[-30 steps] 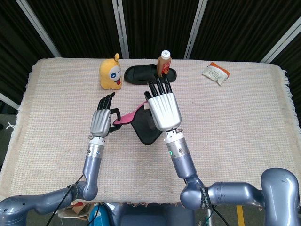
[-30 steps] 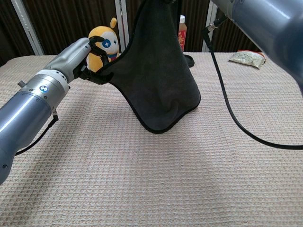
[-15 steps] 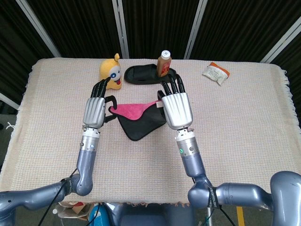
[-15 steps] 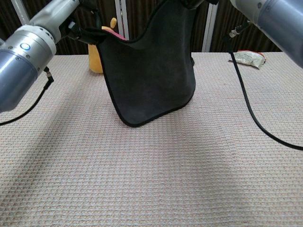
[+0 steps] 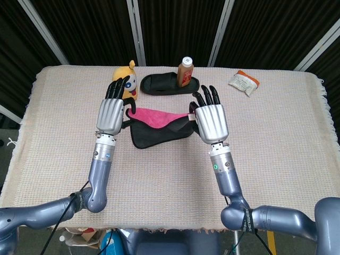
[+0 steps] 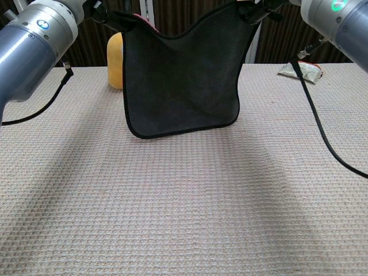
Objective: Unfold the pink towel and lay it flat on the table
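Towel [image 5: 159,127] hangs mid-frame above tabletop [image 5: 276,138], limp, light. Left hand [image 5: 111,112] and right hand [image 5: 211,121] each pinch a top corner in their fingers; corners suit gripping.

Chest view's top edge crops both hands; towel [image 6: 181,75] hides the bottle.

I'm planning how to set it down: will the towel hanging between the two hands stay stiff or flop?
Probably floppy: the towel sags in a curve along its top edge between the left hand and right hand. It looks light, since the hands carry it by its top corners alone. Its lower edge hangs free, so it may fold or bunch as it meets the table.
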